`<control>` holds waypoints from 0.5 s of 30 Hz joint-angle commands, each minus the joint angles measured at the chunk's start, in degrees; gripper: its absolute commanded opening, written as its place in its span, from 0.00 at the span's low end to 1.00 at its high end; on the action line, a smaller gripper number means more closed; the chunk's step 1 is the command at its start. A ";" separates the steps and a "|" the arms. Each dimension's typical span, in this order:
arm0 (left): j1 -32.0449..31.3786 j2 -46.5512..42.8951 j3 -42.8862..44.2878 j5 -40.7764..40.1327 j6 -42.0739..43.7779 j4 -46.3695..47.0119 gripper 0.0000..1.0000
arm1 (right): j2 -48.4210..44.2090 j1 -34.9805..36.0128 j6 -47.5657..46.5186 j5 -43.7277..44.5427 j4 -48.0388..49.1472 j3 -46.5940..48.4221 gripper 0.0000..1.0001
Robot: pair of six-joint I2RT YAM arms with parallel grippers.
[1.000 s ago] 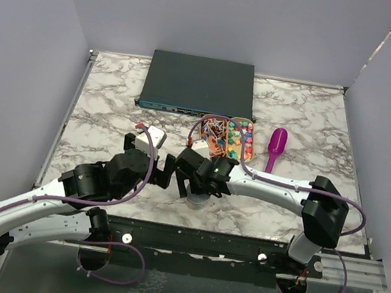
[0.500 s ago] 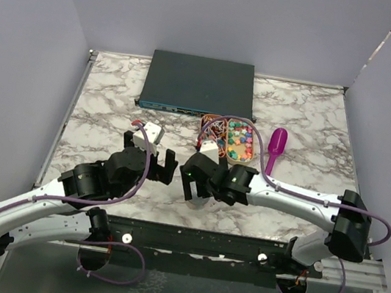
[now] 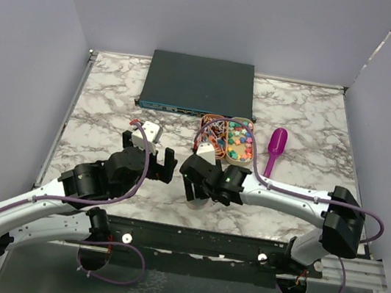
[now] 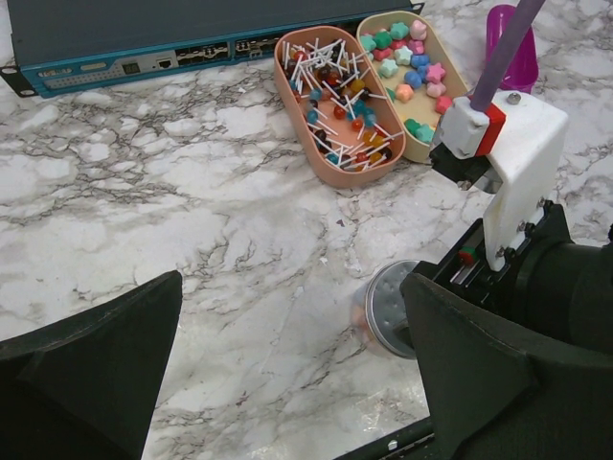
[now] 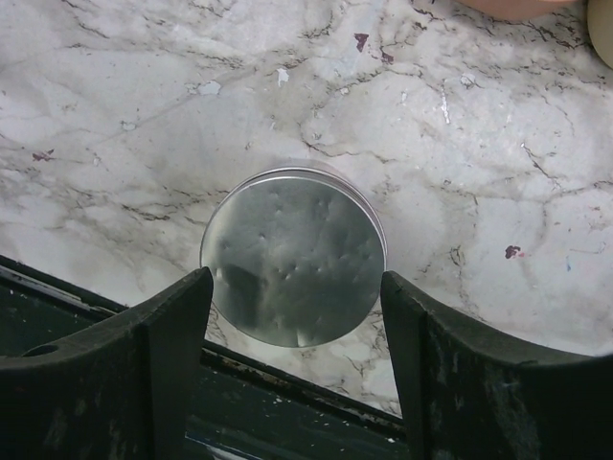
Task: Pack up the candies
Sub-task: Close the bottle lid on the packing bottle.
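The candies (image 3: 239, 140) (image 4: 407, 65) lie in a cream oval tray (image 3: 248, 155), small pastel pieces. A purple scoop (image 3: 275, 149) (image 4: 522, 67) rests to the right of it. Near the table's front edge stands a clear jar (image 4: 383, 309) with a round silver lid (image 5: 295, 254). My right gripper (image 3: 199, 192) (image 5: 297, 297) hangs tilted over the jar, and its fingers (image 5: 182, 326) meet the lid's rim on both sides. In the top view it hides most of the jar. My left gripper (image 3: 151, 156) (image 4: 292, 374) is wide open over bare marble just left of the jar.
A pink oval tray (image 3: 215, 124) (image 4: 287, 77) of lollipops sits against the candy tray. A dark flat network box (image 3: 198, 84) (image 4: 144, 29) lies at the back. The table's front edge and a black rail (image 5: 287, 383) are just beside the jar.
My right gripper has risen slightly over the jar, and its jaws have narrowed onto the lid. The left arm has barely moved.
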 commanded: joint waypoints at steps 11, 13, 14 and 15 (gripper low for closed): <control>0.30 -0.70 0.09 -0.74 -0.20 0.31 0.99 | 4.26 0.31 -0.07 1.45 0.59 2.66 0.68; 0.26 -0.62 0.14 -0.72 -0.13 0.32 0.99 | 4.70 0.24 -0.23 1.52 0.47 2.94 0.68; 0.26 -0.61 0.16 -0.64 -0.12 0.28 0.99 | 4.79 0.26 -0.32 1.47 0.56 2.89 0.68; 0.31 -0.61 0.09 -0.63 -0.13 0.32 0.99 | 5.00 0.30 -0.36 1.45 0.64 2.81 0.68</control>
